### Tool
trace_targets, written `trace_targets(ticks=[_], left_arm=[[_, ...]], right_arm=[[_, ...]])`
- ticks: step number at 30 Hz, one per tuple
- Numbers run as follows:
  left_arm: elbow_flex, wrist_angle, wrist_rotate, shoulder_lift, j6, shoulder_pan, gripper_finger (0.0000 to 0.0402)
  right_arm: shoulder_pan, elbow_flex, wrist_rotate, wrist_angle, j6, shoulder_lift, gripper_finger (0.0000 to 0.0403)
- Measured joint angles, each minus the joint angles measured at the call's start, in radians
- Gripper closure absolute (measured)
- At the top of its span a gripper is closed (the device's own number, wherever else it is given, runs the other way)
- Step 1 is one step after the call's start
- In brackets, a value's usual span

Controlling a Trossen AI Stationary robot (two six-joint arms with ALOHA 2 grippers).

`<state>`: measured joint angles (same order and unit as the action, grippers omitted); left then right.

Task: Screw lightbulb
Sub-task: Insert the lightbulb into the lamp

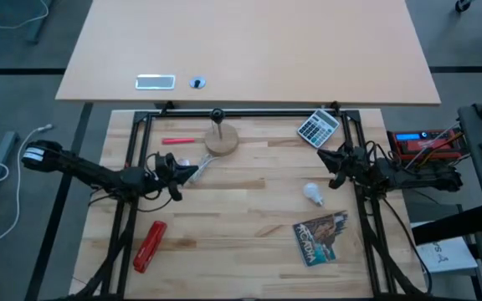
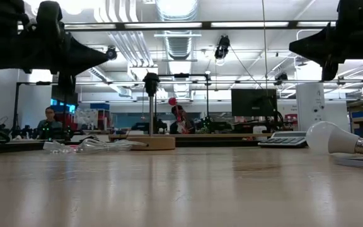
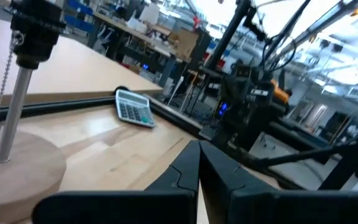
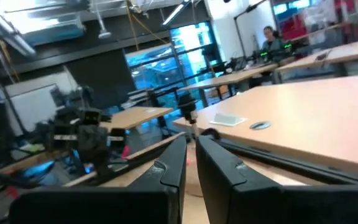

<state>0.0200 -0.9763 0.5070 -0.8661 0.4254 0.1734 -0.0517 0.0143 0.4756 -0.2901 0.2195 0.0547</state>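
Observation:
The small white lightbulb (image 1: 312, 194) lies on its side on the wooden table, right of the middle; in the low view (image 2: 336, 139) its silvery base points right. The round wooden disc (image 1: 221, 140) with the black upright socket (image 2: 151, 82) stands at the far middle. My left gripper (image 1: 182, 173) hangs shut and empty above the table, near-left of the disc, over a bundled whitish cord. My right gripper (image 1: 335, 161) hangs shut and empty, on the far right of the bulb. Both are raised well clear of the table.
A calculator (image 1: 319, 127) lies at the far right, a red marker (image 1: 177, 140) left of the disc, a red tool (image 1: 149, 245) at the near left, and a printed booklet (image 1: 322, 237) near the bulb. A black frame (image 1: 249, 113) borders the table. People sit in the room behind.

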Motion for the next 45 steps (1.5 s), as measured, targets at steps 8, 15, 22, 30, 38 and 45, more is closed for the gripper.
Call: trace_targets(ticks=[8, 15, 22, 30, 38, 45], left_arm=[[0.0, -0.062, 0.07, 0.0, 0.047, 0.0, 0.0402], [0.0, -0.09, 0.008, -0.013, 0.072, 0.001, 0.0402], [0.167, -0.104, -0.035, -0.105, 0.062, 0.004, 0.0402], [0.527, 0.0, -0.136, -0.294, -0.206, 0.004, 0.0402], [0.775, 0.437, -0.026, -0.406, -0.2, 0.004, 0.0402], [0.915, 0.726, -0.009, -0.5, -0.146, 0.009, 0.0402]], right_arm=[[0.0, 0.037, -0.244, -0.008, -0.055, 0.0, 0.0371], [0.0, 0.085, -0.244, 0.001, -0.082, 0.006, 0.0371], [0.0, 0.094, -0.24, 0.008, -0.167, 0.027, 0.0371], [0.0, 0.094, -0.24, 0.004, -0.168, 0.079, 0.0371], [0.0, 0.094, -0.24, 0.022, -0.149, 0.113, 0.0371], [0.0, 0.094, -0.24, 0.025, -0.145, 0.134, 0.0371]])
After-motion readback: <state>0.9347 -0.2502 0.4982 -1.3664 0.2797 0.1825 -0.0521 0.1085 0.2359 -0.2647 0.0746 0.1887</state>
